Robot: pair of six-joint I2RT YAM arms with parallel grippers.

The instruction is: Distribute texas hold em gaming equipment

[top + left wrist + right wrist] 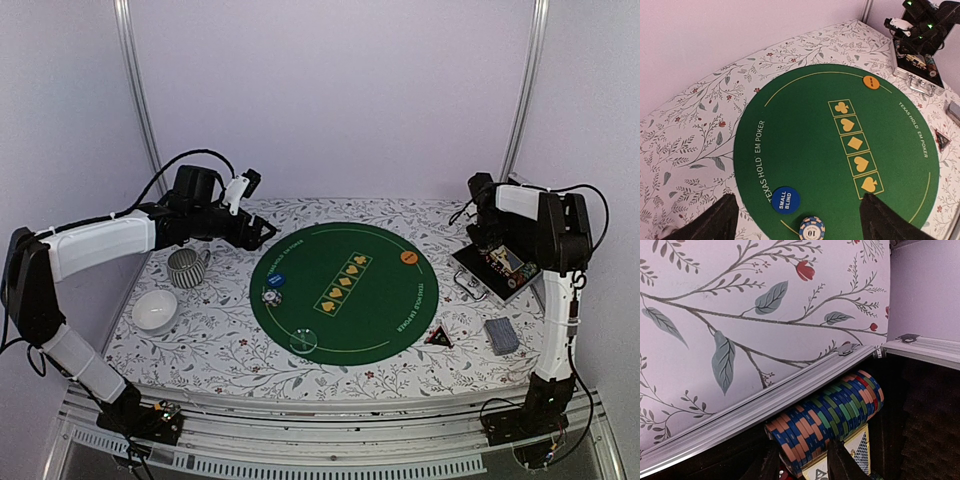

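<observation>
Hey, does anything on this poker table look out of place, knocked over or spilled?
Nothing is spilled or damaged. A striped mug and a white bowl, both upright on the tablecloth left of the green mat, do not belong to a poker setup. The card deck lies off the mat, at an angle.

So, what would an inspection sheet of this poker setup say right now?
Surface: floral tablecloth with a round green mat on it.
Job's things: blue button, orange button and chip stack on the mat; card deck on the cloth; chip row in the open case.
Clutter: striped mug, white bowl, both off the mat.
Grippers: left gripper open, holding nothing; right gripper astride the chip row, grip unclear.
Cables: black cables looping over both arms.
Surroundings: pale walls, metal posts.
</observation>
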